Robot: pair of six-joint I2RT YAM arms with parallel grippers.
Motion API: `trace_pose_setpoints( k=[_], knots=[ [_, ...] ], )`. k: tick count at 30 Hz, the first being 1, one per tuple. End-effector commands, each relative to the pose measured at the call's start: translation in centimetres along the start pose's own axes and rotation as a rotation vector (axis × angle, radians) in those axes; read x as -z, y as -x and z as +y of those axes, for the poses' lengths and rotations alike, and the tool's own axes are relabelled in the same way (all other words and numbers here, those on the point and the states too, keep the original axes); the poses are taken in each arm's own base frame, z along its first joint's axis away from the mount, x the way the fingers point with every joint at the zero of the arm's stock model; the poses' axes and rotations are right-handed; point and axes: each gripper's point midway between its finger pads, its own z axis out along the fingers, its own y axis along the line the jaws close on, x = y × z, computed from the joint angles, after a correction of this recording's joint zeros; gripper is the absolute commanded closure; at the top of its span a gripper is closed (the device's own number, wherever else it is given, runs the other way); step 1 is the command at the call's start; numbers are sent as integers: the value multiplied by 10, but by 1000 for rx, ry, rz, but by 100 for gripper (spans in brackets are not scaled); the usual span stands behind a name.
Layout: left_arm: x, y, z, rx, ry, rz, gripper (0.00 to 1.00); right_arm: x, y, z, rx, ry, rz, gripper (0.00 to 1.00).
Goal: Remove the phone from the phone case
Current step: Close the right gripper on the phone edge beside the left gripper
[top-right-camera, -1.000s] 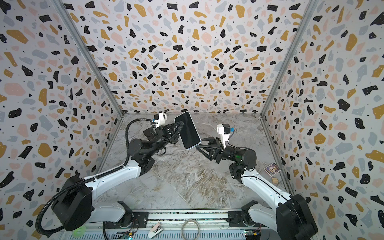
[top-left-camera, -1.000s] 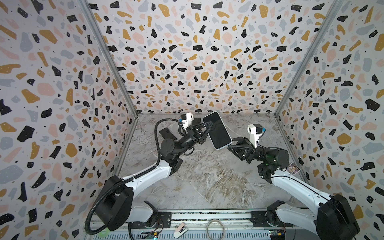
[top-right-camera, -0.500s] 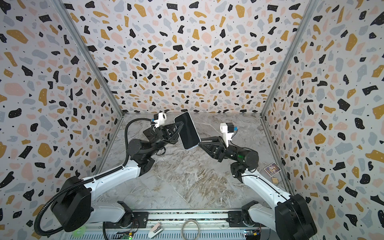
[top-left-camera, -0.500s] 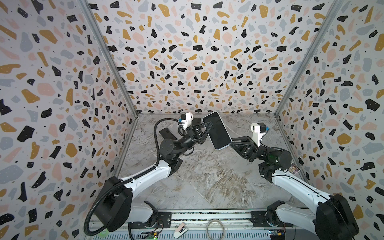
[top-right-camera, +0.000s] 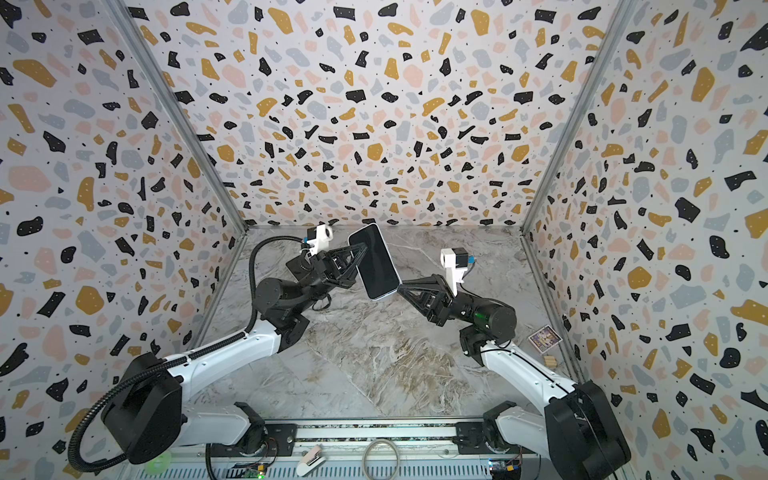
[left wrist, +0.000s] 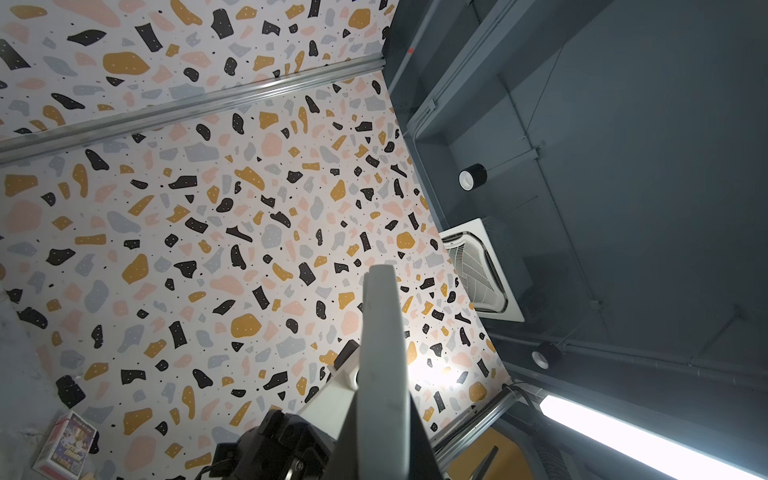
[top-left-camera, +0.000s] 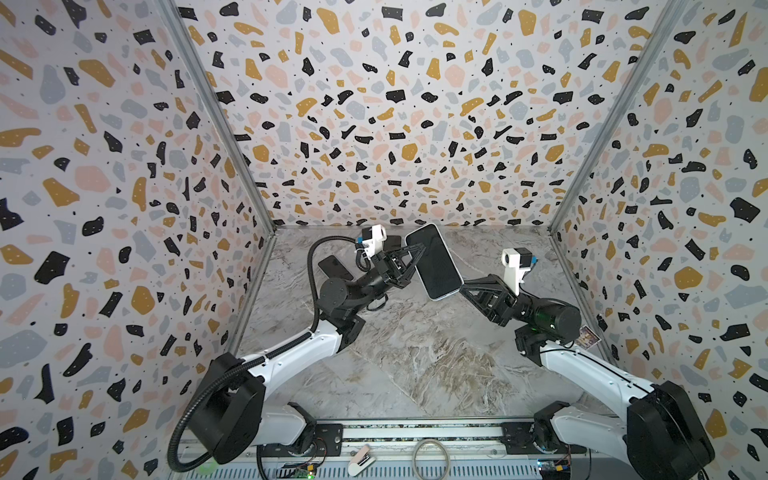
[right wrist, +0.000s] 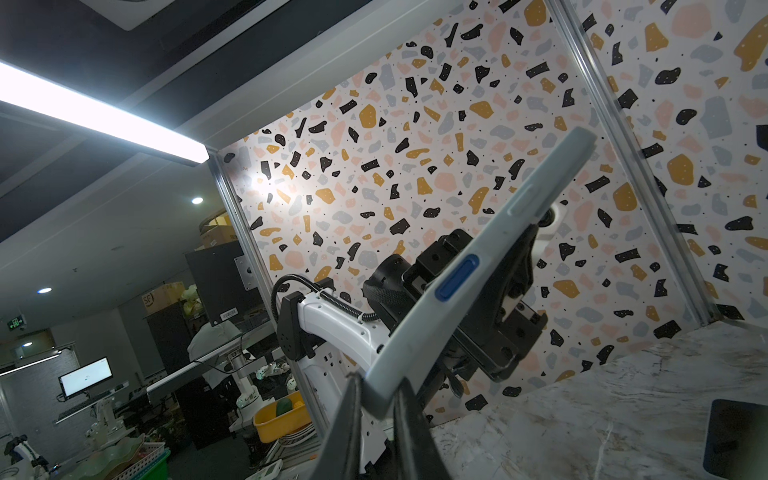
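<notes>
Grey-cased phone [top-left-camera: 434, 262] (one, screen dark) hangs aloft, clamped by both left end effector [top-left-camera: 417, 252] and right end effector [top-left-camera: 461, 286].

Phone [left wrist: 382, 353] cropped in L wrist view; card [top-right-camera: 545, 337] unreadable

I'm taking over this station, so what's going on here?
Both arms hold one phone in the air above the table, with its dark screen showing in both top views. The left tool is shut on one long edge of it. The right tool is shut on the corner nearest the right arm. The phone still sits in its grey case, and nothing has been pulled apart yet.
</notes>
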Motion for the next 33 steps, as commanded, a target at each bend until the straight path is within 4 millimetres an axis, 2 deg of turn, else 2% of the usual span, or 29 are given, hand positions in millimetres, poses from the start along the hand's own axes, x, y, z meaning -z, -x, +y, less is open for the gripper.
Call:
trace_pose_setpoints(
  k=[1, 8, 19, 20, 24, 27, 33],
  knots=[
    [-5, -2, -59, -26, -172, 13, 100, 1, 4, 12, 79, 49, -19, 94],
    [-7, -8, -71, -36, -196, 30, 100, 0, 2, 1, 60, 42, -22, 95],
    [-6, -11, -61, -43, -163, 39, 100, -2, 2, -10, 26, 12, -15, 94],
    [-6, -11, -59, -43, -157, 38, 100, 0, 1, -10, 18, 4, -15, 90],
    [-7, -5, -39, -106, -32, 20, 100, 9, -1, -11, -11, -65, -18, 60],
    [-7, 3, -26, -189, 80, 9, 100, 16, -6, -19, -33, -178, -2, 49],
    [-7, 15, -12, -277, 213, 22, 100, 36, -23, -11, -67, -273, 5, 34]
  ],
)
